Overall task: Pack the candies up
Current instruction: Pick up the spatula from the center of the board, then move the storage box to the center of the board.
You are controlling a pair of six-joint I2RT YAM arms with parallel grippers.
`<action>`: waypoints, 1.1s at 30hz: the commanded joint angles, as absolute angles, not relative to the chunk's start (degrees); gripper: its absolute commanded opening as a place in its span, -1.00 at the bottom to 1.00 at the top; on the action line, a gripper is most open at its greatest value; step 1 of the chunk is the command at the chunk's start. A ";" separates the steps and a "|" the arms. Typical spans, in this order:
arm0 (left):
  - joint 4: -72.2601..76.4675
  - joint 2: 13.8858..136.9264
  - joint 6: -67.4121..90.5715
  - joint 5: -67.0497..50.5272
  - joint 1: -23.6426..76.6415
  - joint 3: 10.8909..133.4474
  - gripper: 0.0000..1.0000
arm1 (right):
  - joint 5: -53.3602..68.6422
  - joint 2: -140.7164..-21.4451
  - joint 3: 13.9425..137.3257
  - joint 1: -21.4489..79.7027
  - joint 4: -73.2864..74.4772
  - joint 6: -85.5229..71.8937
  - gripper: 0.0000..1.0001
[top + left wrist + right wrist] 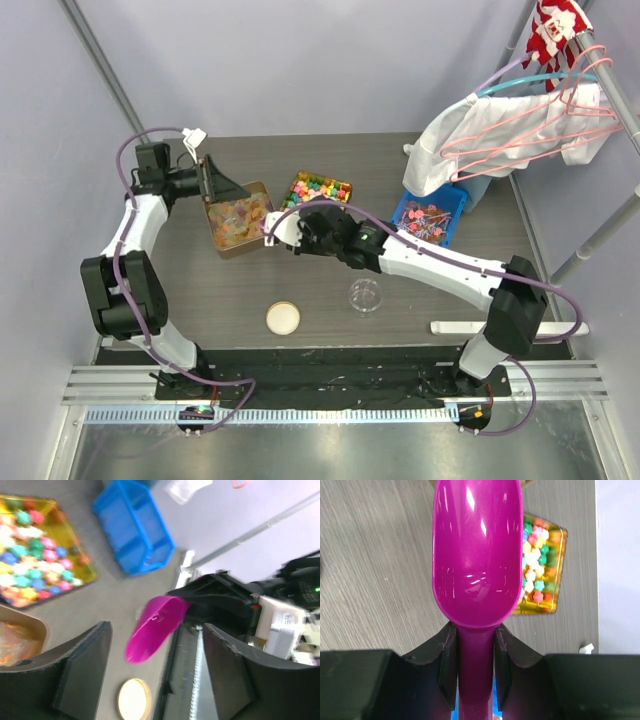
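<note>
Right jaws clamp a magenta scoop (475, 555) over grey table (370, 555); left jaws gape empty.

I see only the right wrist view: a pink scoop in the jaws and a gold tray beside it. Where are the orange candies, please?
Observer: The orange candies lie in a brown tray, just left of the pink scoop in the top view.
Operator: Does the left gripper hold something?
Observer: No, the left gripper is by that tray, jaws open and empty.
Operator: Is any container ready?
Observer: A clear round container stands toward the near edge, a round cream lid lying to its left.
</note>
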State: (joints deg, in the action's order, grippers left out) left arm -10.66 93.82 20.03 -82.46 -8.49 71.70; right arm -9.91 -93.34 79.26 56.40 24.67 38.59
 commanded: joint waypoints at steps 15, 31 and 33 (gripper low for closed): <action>-45.96 103.70 -23.98 -37.81 -8.88 95.26 1.00 | -4.57 -80.33 84.10 50.19 41.81 34.63 -0.98; -55.99 128.49 -44.47 -23.47 -7.38 119.16 0.89 | -0.79 -81.83 85.34 43.86 47.11 36.39 -0.98; -56.16 130.42 -45.79 -23.99 -7.12 120.58 0.87 | 1.22 -82.00 85.08 43.16 47.29 36.39 -0.98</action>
State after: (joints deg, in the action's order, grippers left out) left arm -53.65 128.25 -40.62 -25.21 -7.62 116.01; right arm -1.50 -82.02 83.13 44.27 47.59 36.10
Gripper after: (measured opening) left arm 0.945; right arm 0.335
